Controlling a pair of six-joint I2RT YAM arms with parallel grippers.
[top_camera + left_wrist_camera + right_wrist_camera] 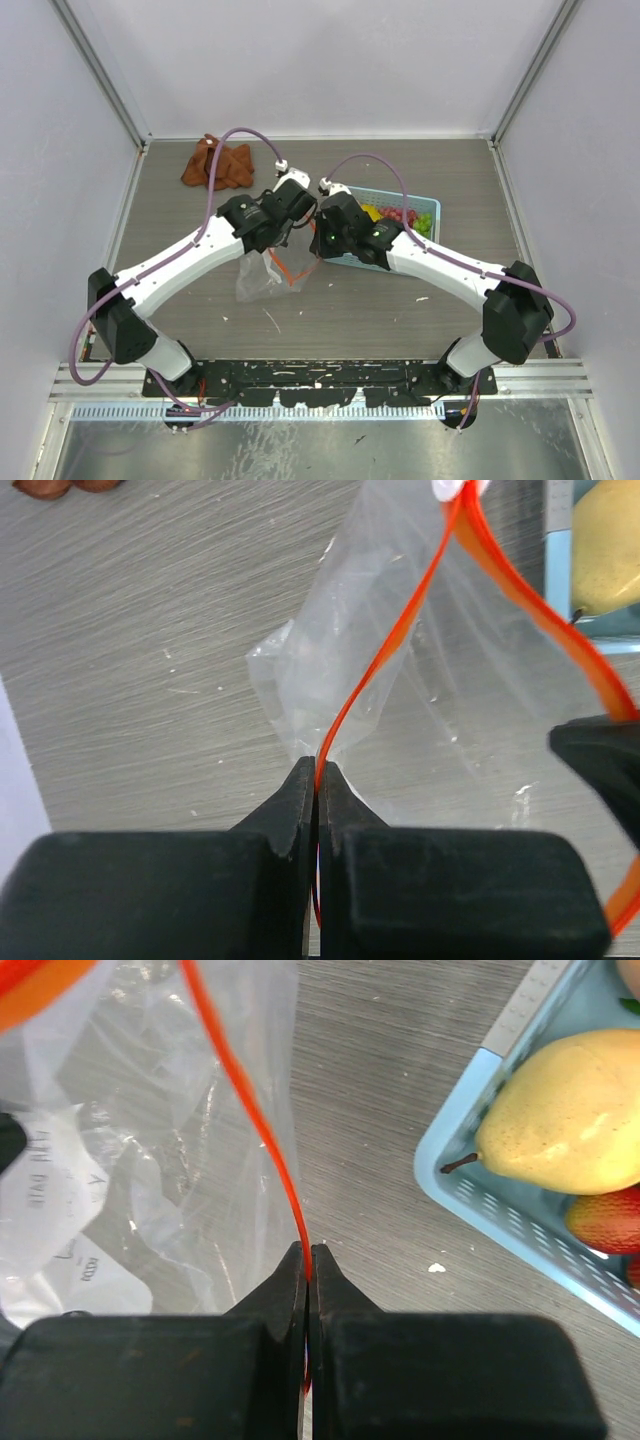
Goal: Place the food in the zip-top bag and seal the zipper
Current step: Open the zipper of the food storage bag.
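Observation:
The clear zip-top bag [262, 282] hangs between my two grippers above the table's middle, its mouth held apart. My left gripper [317, 765] is shut on one side of the orange-red zipper strip [380, 660]. My right gripper [307, 1250] is shut on the other side of the strip [245, 1090]. The white slider tab [452, 488] shows at the top of the left wrist view. The bag's white label [50, 1230] shows through the plastic. The food lies in a light-blue basket [432, 208]: a yellow pear [565, 1125], red strawberries [605, 1220] and green pieces [422, 222].
A brown cloth [215, 165] lies at the back left. The basket's rim [480, 1195] is just right of my right gripper. Grey walls and metal posts enclose the table on three sides.

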